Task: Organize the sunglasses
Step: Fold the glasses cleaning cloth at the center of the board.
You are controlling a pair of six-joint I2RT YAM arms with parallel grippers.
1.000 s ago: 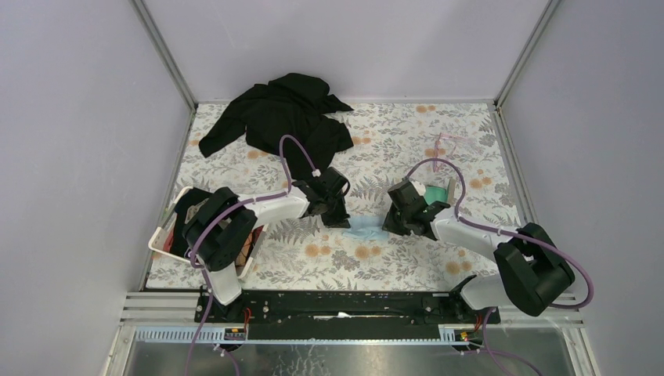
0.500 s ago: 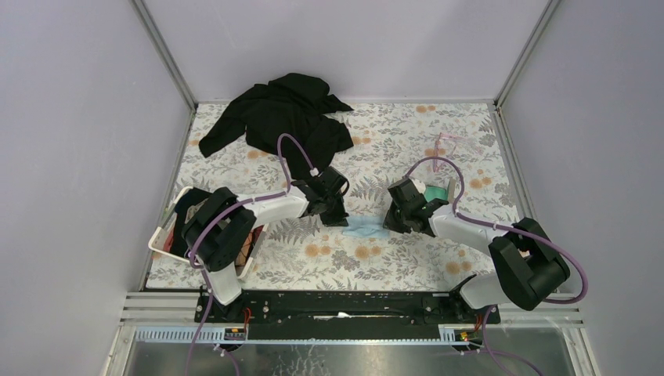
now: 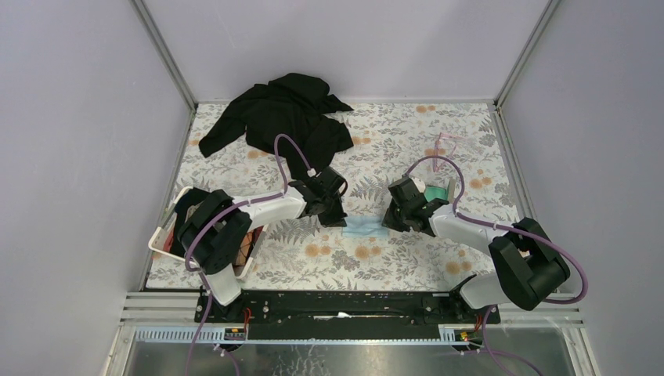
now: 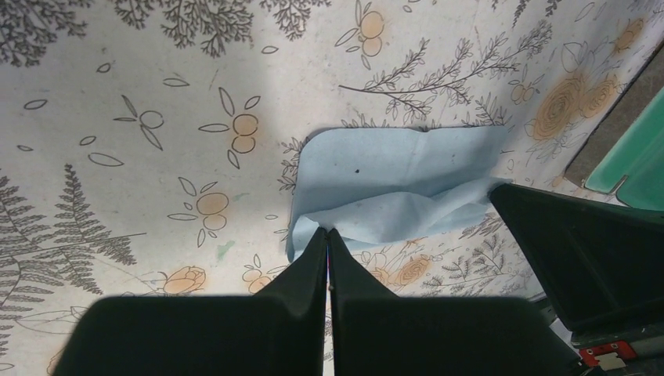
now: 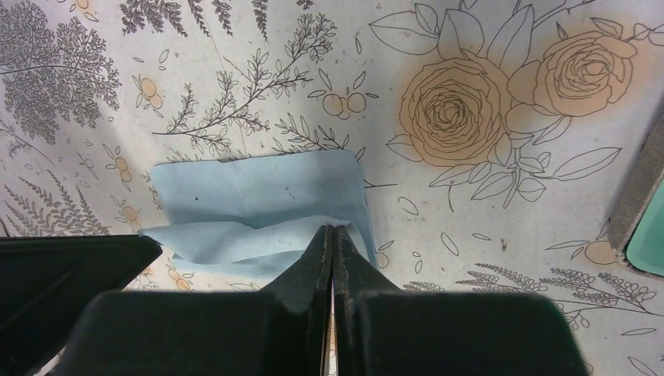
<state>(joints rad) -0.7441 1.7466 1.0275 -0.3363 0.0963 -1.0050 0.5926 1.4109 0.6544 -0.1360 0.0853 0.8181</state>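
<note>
The light blue cloth [image 3: 362,228] lies on the floral table between the arms, its near edge lifted and folded over. My left gripper [image 3: 338,219] is shut on the cloth's near left corner [image 4: 391,176]; its tips [image 4: 327,231] pinch the fabric. My right gripper [image 3: 389,223] is shut on the near right corner [image 5: 258,192]; its tips [image 5: 333,229] pinch the fabric. The grey-brown case with green lining [image 3: 438,190] lies open behind the right gripper. The pink sunglasses [image 3: 448,143] lie farther back right, small and faint.
A black garment [image 3: 286,117] is heaped at the back left. A white basket [image 3: 168,227] with items sits at the left edge under the left arm. The case edge shows in the left wrist view [image 4: 638,160] and the right wrist view [image 5: 646,211].
Both grippers have stayed nearly in place, holding the cloth's near edge over the rest. The cloth now looks flatter and more rectangular.
</note>
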